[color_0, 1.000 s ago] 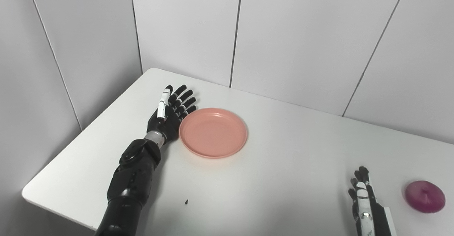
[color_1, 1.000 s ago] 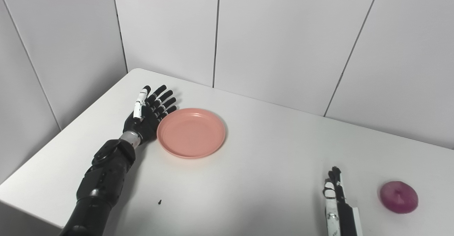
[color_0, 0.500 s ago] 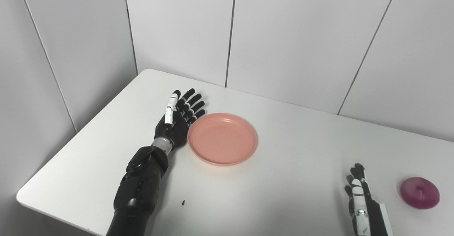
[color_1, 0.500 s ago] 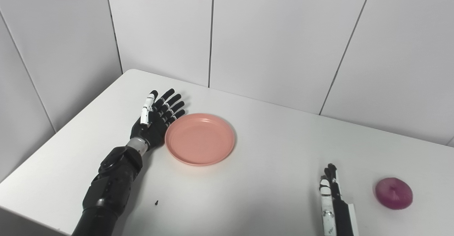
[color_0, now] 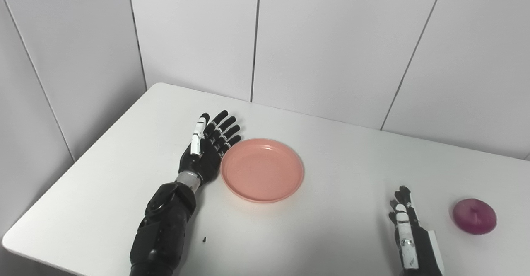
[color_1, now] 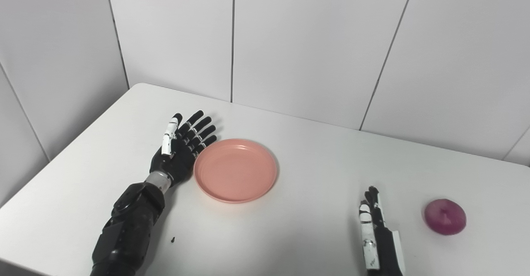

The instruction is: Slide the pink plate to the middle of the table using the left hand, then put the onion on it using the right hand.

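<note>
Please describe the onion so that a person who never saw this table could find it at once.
Start at the white table and go to its right side, far from the pink plate. There the onion lies alone, just to the right of the right hand and apart from it. It is the only round purple thing, with a small dimple on top.

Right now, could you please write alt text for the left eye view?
A black left robot hand, open and flat, rests against the left rim of an empty pink plate on a white table. The open right robot hand waits near the front edge, a purple onion beside it.
</note>
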